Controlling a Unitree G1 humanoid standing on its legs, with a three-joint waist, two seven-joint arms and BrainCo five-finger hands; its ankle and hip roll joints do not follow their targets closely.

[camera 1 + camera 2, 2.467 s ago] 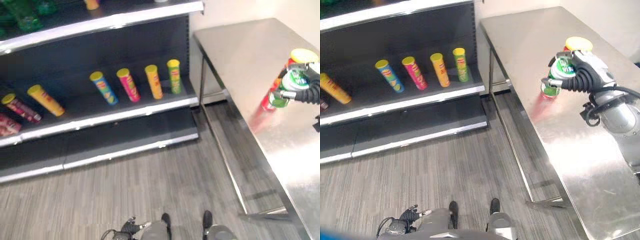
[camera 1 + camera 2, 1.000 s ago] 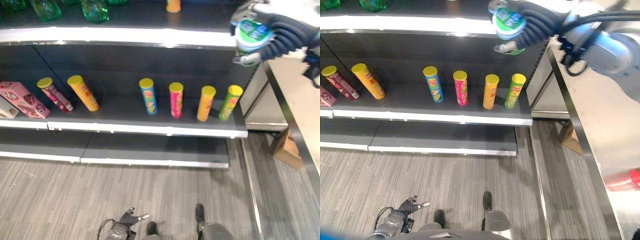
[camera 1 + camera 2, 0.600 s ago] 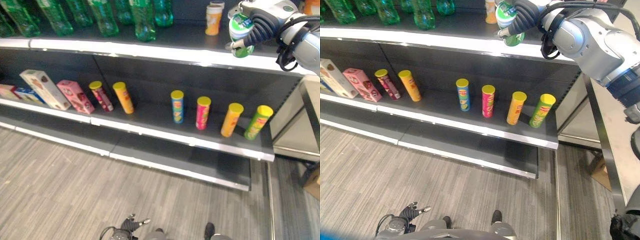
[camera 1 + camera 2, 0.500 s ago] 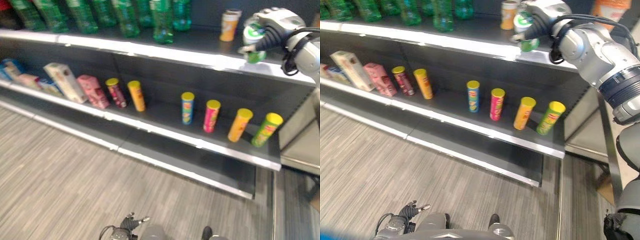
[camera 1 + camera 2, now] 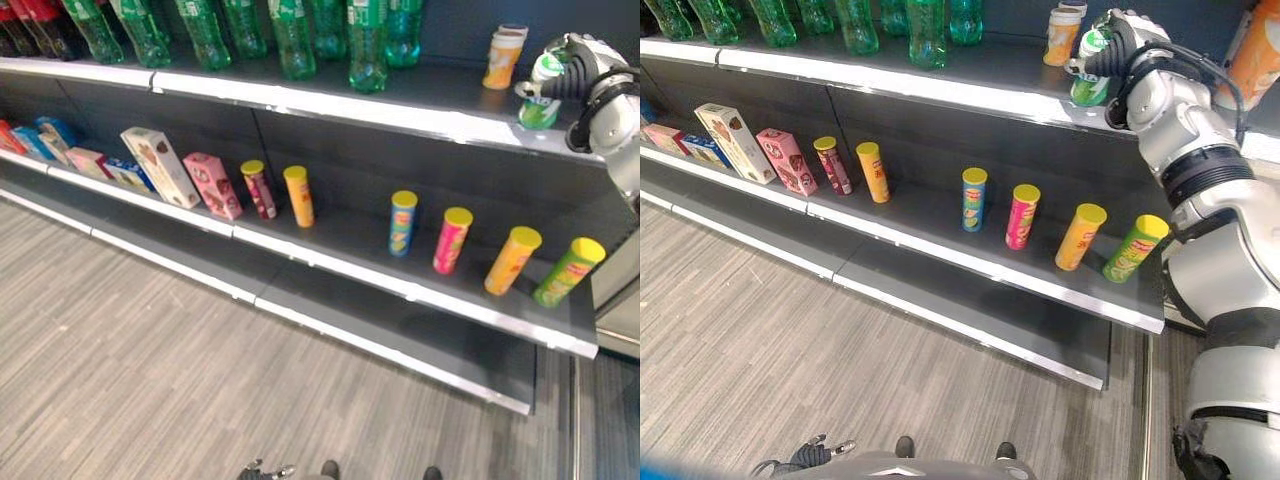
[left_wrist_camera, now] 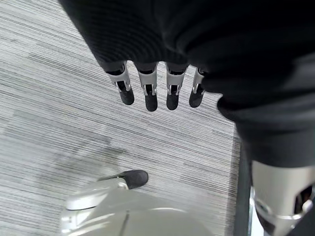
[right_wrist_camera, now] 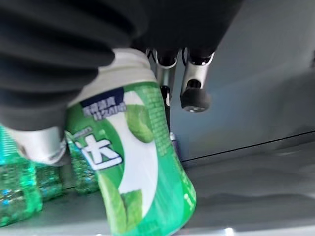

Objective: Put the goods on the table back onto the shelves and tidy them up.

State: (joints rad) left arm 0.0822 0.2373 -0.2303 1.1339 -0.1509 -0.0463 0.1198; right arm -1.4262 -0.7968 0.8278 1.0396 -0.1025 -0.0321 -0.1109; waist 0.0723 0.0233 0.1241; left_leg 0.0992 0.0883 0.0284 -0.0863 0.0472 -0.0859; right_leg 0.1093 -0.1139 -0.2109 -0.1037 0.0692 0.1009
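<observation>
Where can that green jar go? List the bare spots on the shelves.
The right hand holds the green jar over the top shelf. Free: the stretch between the green bottles and the orange jar. Lower shelf: gaps between the tubes. Crowded: the bottle row and the boxes.

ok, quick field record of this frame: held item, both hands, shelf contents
held item: green and white container, over the upper shelf
right hand: right hand curled round the container
left hand: left hand hanging over the floor, fingers straight, holding nothing
upper shelf: green bottles, orange cup
middle shelf: upright chip cans, boxes further left
</observation>
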